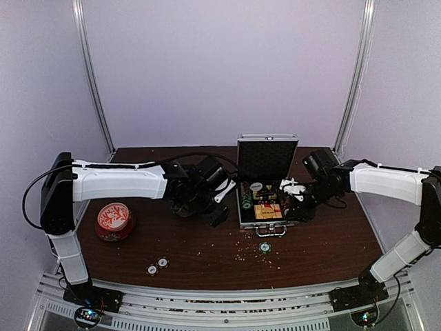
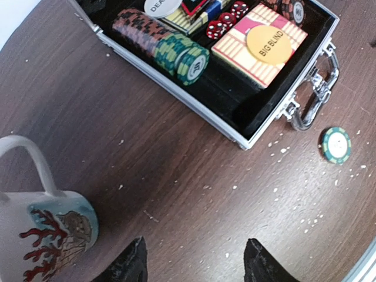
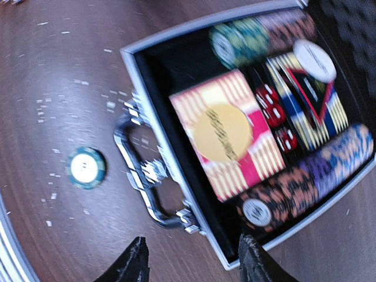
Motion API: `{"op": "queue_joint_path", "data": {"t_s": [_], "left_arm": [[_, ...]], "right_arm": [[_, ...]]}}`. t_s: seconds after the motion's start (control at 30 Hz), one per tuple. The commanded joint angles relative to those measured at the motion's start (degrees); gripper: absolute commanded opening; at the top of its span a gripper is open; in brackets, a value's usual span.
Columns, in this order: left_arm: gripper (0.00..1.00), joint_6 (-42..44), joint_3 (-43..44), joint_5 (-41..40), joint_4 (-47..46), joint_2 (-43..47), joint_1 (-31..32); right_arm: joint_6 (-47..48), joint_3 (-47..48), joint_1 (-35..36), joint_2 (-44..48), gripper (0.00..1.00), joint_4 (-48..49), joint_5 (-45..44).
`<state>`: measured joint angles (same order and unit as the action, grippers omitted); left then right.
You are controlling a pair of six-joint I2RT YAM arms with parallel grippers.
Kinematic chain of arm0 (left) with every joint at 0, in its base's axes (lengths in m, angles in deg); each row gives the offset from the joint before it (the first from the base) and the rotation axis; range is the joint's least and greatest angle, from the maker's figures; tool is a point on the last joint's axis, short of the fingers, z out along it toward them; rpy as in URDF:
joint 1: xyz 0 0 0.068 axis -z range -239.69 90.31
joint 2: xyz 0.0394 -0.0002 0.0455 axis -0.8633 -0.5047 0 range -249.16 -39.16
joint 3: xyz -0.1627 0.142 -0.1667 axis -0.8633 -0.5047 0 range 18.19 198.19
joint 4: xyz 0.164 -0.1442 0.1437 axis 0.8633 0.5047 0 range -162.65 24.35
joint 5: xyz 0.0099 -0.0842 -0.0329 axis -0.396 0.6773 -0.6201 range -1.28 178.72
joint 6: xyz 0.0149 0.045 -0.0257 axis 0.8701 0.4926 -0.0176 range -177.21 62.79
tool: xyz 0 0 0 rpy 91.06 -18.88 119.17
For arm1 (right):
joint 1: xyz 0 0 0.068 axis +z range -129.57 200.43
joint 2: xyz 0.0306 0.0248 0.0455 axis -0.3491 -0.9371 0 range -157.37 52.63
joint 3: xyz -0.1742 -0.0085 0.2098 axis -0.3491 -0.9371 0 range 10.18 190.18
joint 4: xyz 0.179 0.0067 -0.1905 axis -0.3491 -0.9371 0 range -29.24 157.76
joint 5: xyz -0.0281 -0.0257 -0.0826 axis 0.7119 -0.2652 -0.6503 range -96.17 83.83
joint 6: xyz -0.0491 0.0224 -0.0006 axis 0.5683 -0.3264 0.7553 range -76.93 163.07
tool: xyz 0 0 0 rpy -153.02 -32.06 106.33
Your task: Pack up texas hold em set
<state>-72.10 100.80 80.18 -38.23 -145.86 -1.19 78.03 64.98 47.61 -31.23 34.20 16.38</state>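
Dark wooden table (image 1: 207, 238), dusted with pale crumbs, white walls all round. Reaching in from either side, left arm (image 1: 117, 181) and right arm (image 1: 386, 181), both crowding the case (image 1: 267, 160), which is open mid-table, lid upright, most of the set already inside. Tight quarters: could bump each other, or clip that lid and drop it shut on a finger.

Over bare wood, the left gripper (image 2: 197, 265), jaws apart, nothing between them. Above the case's front corner, the right gripper (image 3: 194, 265), jaws apart too, empty. Right by the handle (image 3: 147, 182), so might snag it on the way down and drag the whole case.

Off to the left, red tin (image 1: 114, 219), well clear. Closer trouble: mug (image 2: 47, 229) just beside the left fingers, one careless swing enough to tip it.

Inside, chip rows (image 2: 170, 44) standing on edge, likely to spill with any jolt. Outside, green chip (image 2: 335, 144) flat on the wood near the handle, two more chips (image 1: 152, 270) close together toward the near edge. Flat and thin: hard to pinch, apt to skid away or off the table. Shut the lid now and lose all three. Smallest of all, red dice (image 2: 226, 20), tucked between the boxes, quick to hop out if shaken.
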Motion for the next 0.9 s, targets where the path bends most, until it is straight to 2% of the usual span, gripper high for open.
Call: {"op": "queue_joint_path", "data": {"t_s": [0.0, 0.2, 0.3, 0.5, 0.87], "left_arm": [[0.57, 3.9, 2.5, -4.4, 1.7, 2.9, -0.3], [0.57, 8.9, 2.0, -8.3, -4.8, 4.1, -0.4], [0.56, 10.4, -0.9, -8.8, -10.0, 5.8, -0.5], [0.56, 12.9, -7.6, -9.8, -14.8, 10.6, -1.2], [0.56, 13.4, -9.2, -12.8, -13.7, 13.2, -1.3]], "right_arm": [[4.0, 3.4, 7.6, 1.8, 0.53, -5.8, -1.1], [6.3, 5.4, 14.6, -1.6, 0.53, -9.3, -4.8], [6.5, 5.0, 17.6, -4.6, 0.53, -9.5, -8.2], [5.8, 5.2, 20.9, -9.3, 0.53, -8.3, -11.7], [5.8, 7.1, 22.7, -14.7, 0.55, -7.8, -12.7]]}}
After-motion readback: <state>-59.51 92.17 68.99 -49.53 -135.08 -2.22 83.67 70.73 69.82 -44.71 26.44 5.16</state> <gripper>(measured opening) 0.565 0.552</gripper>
